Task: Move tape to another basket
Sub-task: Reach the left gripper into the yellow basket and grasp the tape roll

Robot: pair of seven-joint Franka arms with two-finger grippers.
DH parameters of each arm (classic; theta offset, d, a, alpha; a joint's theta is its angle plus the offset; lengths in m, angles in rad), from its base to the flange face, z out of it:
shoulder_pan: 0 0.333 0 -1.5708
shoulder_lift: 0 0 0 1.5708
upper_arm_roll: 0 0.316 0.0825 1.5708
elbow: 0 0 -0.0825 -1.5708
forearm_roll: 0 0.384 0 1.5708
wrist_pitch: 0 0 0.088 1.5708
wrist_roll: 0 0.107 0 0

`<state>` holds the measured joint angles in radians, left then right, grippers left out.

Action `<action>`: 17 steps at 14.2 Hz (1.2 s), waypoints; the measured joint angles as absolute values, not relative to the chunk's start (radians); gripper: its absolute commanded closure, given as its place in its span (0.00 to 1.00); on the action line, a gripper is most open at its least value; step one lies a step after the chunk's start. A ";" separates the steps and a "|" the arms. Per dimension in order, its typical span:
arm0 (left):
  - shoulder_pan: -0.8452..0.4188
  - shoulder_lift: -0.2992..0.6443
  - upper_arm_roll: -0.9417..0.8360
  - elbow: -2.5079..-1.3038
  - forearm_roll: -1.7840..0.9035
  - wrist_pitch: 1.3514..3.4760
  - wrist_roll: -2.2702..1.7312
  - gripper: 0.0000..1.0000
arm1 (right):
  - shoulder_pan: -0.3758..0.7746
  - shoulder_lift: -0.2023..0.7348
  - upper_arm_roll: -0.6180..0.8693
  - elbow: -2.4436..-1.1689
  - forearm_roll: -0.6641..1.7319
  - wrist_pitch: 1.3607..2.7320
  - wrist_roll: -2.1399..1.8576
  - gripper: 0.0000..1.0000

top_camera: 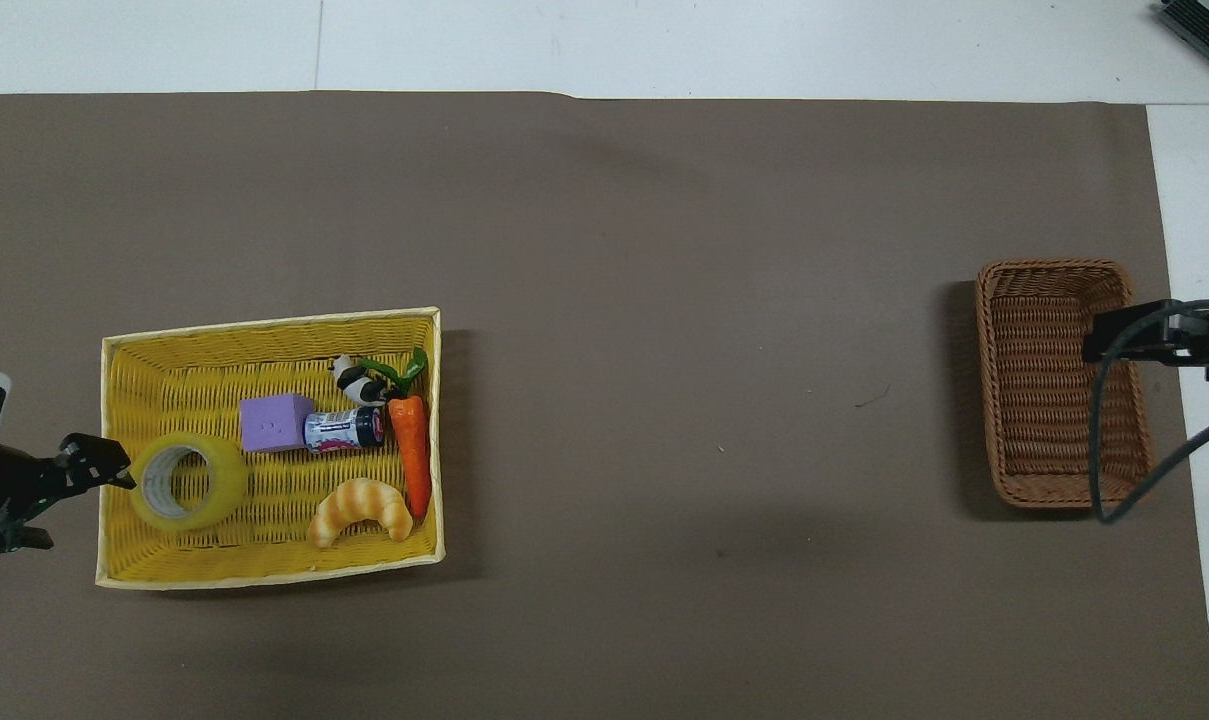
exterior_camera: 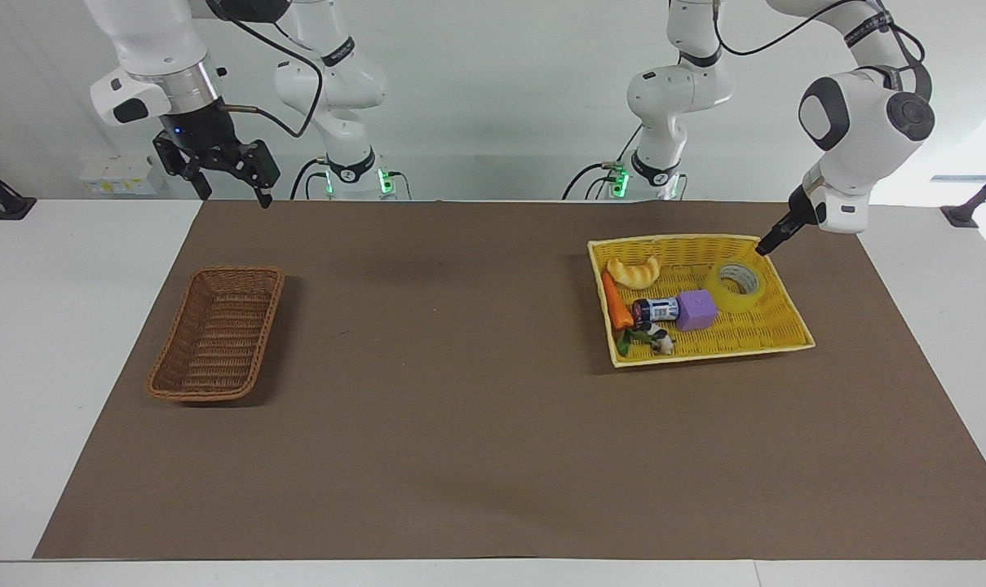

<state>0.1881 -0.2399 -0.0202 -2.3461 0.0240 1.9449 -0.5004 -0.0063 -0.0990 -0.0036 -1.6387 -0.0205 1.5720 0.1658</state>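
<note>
My left gripper [exterior_camera: 763,246] is edge-on in the facing view, so finger gap can't be read. Overhead, my right gripper [top_camera: 1159,338] is cut off by the frame edge and its cable [top_camera: 1099,440] hides part of the basket [top_camera: 1029,290].

No text, brand, number or sign can be read anywhere. The small jar [exterior_camera: 655,310] lying on its side in the yellow tray [exterior_camera: 774,333] carries a white label with dark barcode-like stripes, and in the overhead view the same label shows pink and dark marks, but no letters or digits can be made out. The white inner core of the tape [exterior_camera: 737,284] bears faint grey marks that cannot be made out as writing. The purple cube [exterior_camera: 696,309] shows a few tiny dots on one face, not characters.
</note>
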 measured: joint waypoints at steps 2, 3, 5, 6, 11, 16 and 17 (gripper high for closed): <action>0.186 -0.250 -0.028 -2.437 0.024 2.069 -0.581 0.00 | -0.006 -0.099 -0.004 -1.639 -0.020 1.572 0.166 0.00; 0.180 -0.250 -0.032 -2.484 0.024 2.128 -0.605 0.05 | -0.006 -0.099 -0.004 -1.639 -0.020 1.572 0.166 0.00; 0.171 -0.249 -0.036 -2.556 0.024 2.215 -0.637 0.15 | -0.006 -0.099 -0.004 -1.639 -0.020 1.572 0.166 0.00; 0.170 -0.249 -0.036 -2.570 0.024 2.233 -0.648 0.21 | -0.006 -0.099 -0.004 -1.639 -0.020 1.572 0.166 0.00; 0.164 -0.244 -0.036 -2.609 0.024 2.287 -0.655 0.56 | -0.006 -0.099 -0.004 -1.639 -0.020 1.572 0.166 0.00; 0.161 -0.225 -0.036 -2.618 0.024 2.351 -0.660 0.99 | -0.006 -0.099 -0.004 -1.639 -0.020 1.572 0.166 0.00; 0.154 -0.214 -0.037 -2.614 0.024 2.364 -0.660 1.00 | -0.006 -0.099 -0.004 -1.639 -0.020 1.572 0.166 0.00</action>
